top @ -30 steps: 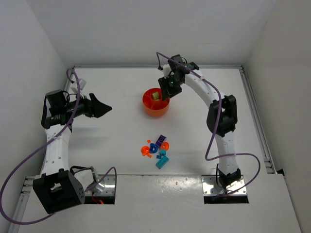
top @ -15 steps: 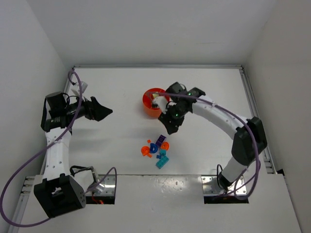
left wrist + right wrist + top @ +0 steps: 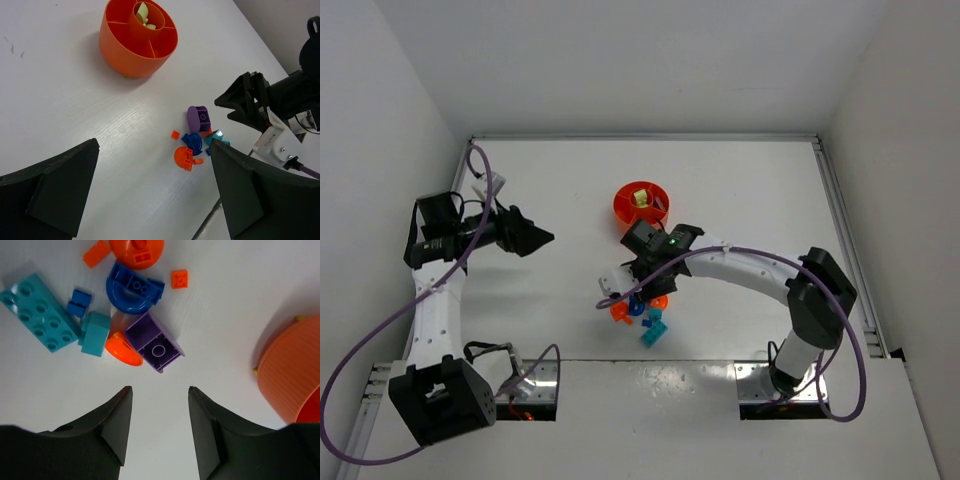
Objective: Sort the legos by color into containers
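Note:
The legos (image 3: 645,315) lie in a small pile in front of the arm bases. The right wrist view shows a purple brick (image 3: 155,342), a blue arch (image 3: 131,290), a long cyan brick (image 3: 35,312) and round orange pieces (image 3: 122,352). My right gripper (image 3: 160,390) hangs open just above the pile with nothing between its fingers, and the purple brick is right ahead of its tips. The round orange dish of containers (image 3: 640,205) stands behind the pile, with lime pieces (image 3: 143,15) in its middle compartment. My left gripper (image 3: 535,238) is open and empty, far to the left.
A tiny orange square (image 3: 175,134) lies a little apart from the pile on the dish side. The dish wall (image 3: 295,375) is close on the right of the right gripper. White walls and a raised rail border the table.
The right arm has swung from above the dish down and forward to the pile. The left gripper has stayed open and in place.

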Controlling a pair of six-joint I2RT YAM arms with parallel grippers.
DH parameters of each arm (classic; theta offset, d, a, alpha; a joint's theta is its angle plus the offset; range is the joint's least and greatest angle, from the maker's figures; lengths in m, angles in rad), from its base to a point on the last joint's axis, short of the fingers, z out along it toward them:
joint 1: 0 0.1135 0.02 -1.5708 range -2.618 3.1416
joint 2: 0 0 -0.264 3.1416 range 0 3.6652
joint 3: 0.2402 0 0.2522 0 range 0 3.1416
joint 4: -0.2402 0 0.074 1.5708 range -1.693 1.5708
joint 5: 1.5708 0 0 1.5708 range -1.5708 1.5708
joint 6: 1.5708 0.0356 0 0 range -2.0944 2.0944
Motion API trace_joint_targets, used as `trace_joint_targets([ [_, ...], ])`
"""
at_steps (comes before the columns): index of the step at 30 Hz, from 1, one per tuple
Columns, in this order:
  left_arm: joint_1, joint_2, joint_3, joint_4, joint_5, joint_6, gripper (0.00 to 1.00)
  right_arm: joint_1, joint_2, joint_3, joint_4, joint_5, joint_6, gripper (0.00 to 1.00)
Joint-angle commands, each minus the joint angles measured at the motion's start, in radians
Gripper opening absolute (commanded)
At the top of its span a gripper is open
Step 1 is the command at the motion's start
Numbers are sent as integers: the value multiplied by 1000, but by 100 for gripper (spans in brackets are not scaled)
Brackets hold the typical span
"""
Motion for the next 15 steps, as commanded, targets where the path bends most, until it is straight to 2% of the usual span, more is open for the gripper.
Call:
trace_joint_targets([
  [1, 10, -37, 43, 7, 41, 40, 100, 3, -23, -49, 51, 3, -238, 48],
  [3, 22, -37, 43, 7, 41, 40, 100, 3, -55, -80, 65, -26, -289, 48],
  [7, 82, 22, 43, -2, 134, 20, 100, 14, -43, -106, 54, -36, -383, 48],
  [10, 125, 72, 43, -2, 199, 20, 100, 14, -20, -106, 41, -56, -409, 48],
  [15, 140, 93, 43, -2, 218, 20, 100, 14, 21, -72, 65, -65, -434, 48],
])
